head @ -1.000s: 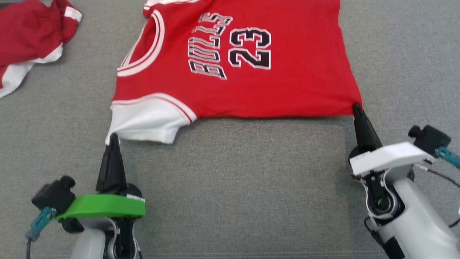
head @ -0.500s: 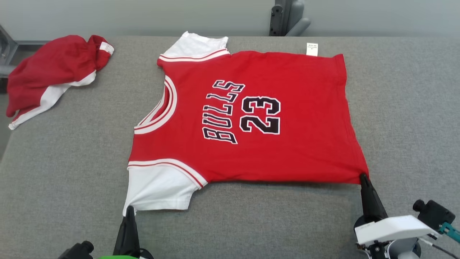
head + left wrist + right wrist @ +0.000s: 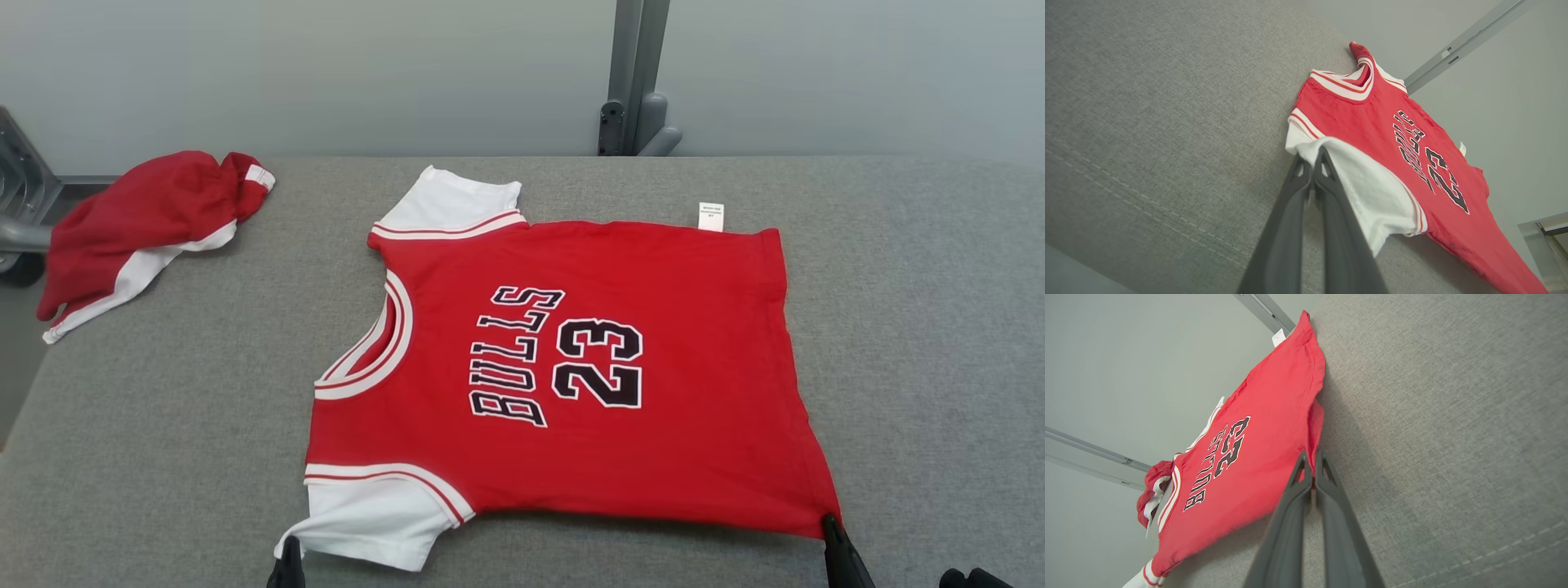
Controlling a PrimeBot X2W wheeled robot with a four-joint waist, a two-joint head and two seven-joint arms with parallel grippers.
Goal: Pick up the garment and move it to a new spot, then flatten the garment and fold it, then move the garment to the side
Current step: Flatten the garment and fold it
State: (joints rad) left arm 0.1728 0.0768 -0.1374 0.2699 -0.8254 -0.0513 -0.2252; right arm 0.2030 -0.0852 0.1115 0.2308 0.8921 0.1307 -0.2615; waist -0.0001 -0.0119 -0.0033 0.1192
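Basically flat now: red jersey [image 3: 571, 367] spread print-up on grey padded table [image 3: 163, 457], mid-table, straight ahead of both arms. Long axis running left-right across the robot, collar toward left, hem toward right, near side edge closest to the grippers. Left gripper [image 3: 1312, 155] fully closed, pinching outer corner of the white near sleeve [image 3: 367, 523]; right gripper [image 3: 1312, 455] fully closed too, nipping the near hem corner [image 3: 808, 518] of the red body. Each arm on its own side, no crossing, both at the low edge of the head view with cloth lying away from the fingertips. Judging by that hold, probably end of flattening or start of fold: near edge would need lifting and carrying away from the robot, over toward far edge with the white label [image 3: 712, 216]. Hem side slightly skewed, near right corner drawn out further than the rest, so possible uneven fold. Second red-and-white garment [image 3: 139, 229] bunched at far left corner of table, well apart, not in the path. Metal post [image 3: 633, 82] behind the table, clear of the work.
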